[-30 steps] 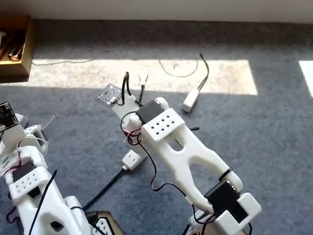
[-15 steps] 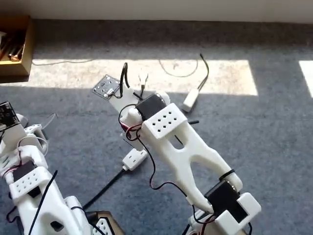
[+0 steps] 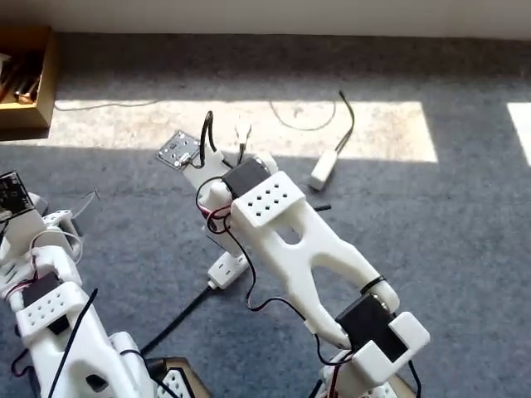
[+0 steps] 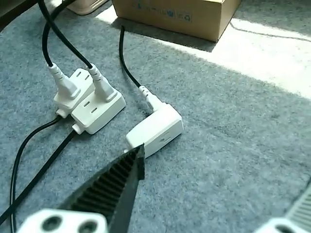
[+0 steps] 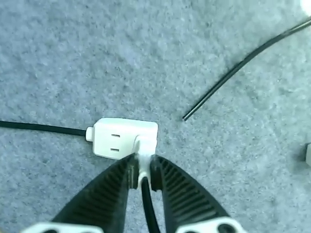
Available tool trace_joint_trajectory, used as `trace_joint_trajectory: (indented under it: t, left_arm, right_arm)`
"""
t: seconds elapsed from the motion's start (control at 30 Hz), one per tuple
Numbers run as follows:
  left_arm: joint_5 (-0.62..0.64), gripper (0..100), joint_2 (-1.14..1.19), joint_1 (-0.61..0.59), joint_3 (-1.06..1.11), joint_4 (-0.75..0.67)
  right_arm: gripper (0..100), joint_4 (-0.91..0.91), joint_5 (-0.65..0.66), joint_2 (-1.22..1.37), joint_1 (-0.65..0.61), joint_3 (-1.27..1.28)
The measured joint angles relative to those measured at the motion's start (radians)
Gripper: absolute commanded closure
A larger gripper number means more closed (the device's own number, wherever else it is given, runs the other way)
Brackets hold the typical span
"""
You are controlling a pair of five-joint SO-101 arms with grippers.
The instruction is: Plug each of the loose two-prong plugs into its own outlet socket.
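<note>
The right hand point(image 5: 142, 170) is clenched on a white two-prong plug point(image 5: 142, 154) with a black cord, and the plug touches one end of a white rectangular outlet socket block point(image 5: 121, 138) lying on the grey carpet floor point(image 5: 73, 58). One pair of the block's slots faces up beside the plug, the other is at the plug's end, so I cannot tell if the prongs are lined up yet.

The main risk is that nothing braces the block. A push from here could slide it across the carpet or tip it instead of seating the prongs (its own black cord offers little hold). A slanted entry could also bend a prong or twist the plug in the grip.

The left hand point(image 4: 221, 182) hangs released, fingers wide apart and grasping nothing, so it gives no help.

The right wrist view gives the grip and the slots. In the high view the right arm point(image 3: 290, 240) covers the grip, with part of the block point(image 3: 228, 267) peeking out. The left wrist view adds two white socket blocks with plugs seated point(image 4: 90, 99), a third white socket block point(image 4: 155, 130) just beside them and a brown cardboard box point(image 4: 175, 14).
</note>
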Motion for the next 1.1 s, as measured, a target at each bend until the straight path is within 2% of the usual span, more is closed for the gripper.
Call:
trace_joint_trajectory:
  t: [0.77, 1.1]
  left_arm:
    - [0.000, 53, 0.000, 0.000, 0.000, 0.000]
    - [-0.002, 53, 0.000, 0.000, 0.000, 0.000]
  right_arm:
    - [99.2, -0.034, 0.000, 0.000, 0.006, 0.064]
    - [99.2, -0.307, 0.000, -0.021, 0.011, 0.376]
